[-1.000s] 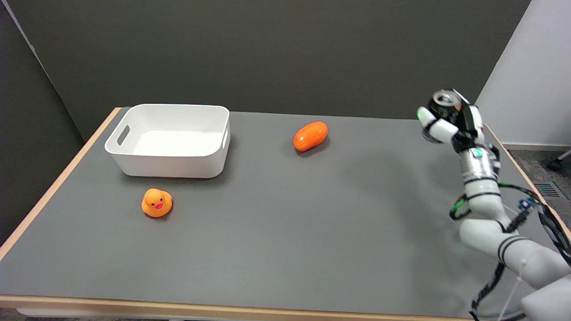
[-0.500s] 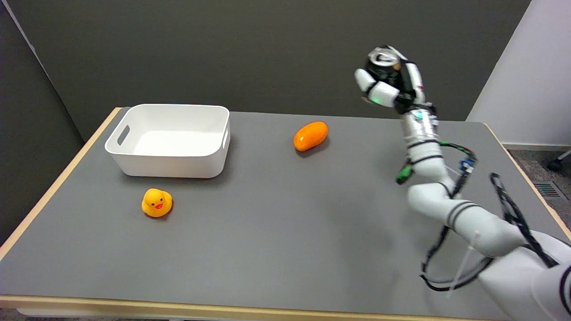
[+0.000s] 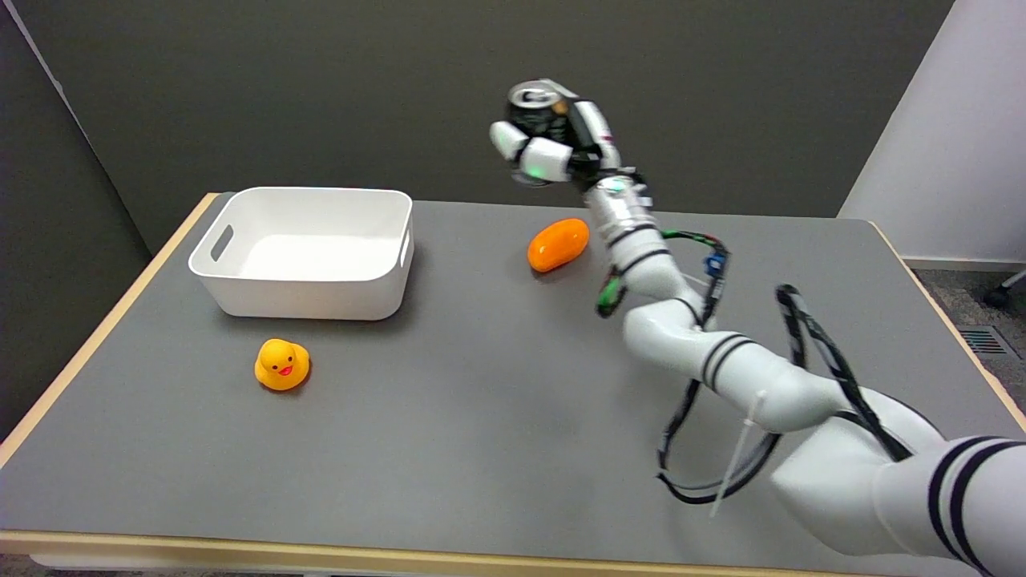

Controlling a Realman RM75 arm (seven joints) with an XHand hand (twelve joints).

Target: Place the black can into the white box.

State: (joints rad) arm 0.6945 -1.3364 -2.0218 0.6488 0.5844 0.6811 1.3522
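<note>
The table (image 3: 497, 417) carries the white box (image 3: 309, 300) at ten o'clock, nothing in it. The right hand (image 3: 553, 148), at twelve o'clock, grips the black can (image 3: 535, 108) aloft; carrying and releasing remain.

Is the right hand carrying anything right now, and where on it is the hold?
Yes. The right hand holds the black can in the air, its fingers wrapped around the can's side; the silver top stays uncovered.
</note>
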